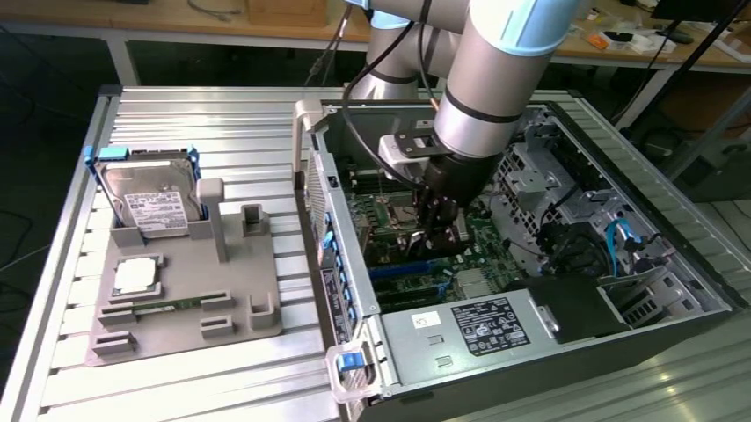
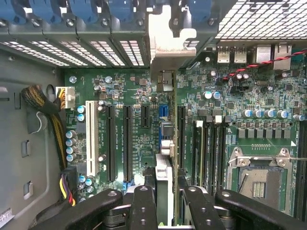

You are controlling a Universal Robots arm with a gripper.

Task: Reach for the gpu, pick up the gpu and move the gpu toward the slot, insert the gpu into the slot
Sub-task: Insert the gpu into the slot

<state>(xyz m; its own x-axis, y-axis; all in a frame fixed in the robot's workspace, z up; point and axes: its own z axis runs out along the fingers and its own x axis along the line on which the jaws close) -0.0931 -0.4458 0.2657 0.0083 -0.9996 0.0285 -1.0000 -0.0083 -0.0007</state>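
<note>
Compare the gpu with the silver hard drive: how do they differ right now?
The thin flat gpu card sits edge-on in the gripper above the green motherboard. The boxy silver, white-labelled hard drive leans in the grey holder outside the case. The gpu is gripped; the hard drive is untouched. Both stand on edge.

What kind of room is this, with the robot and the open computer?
Probably a robotics lab or workshop. A robot arm reaches into an open computer case on a ribbed metal table. A grey parts holder carries a hard drive, and wooden workbenches stand behind.
</note>
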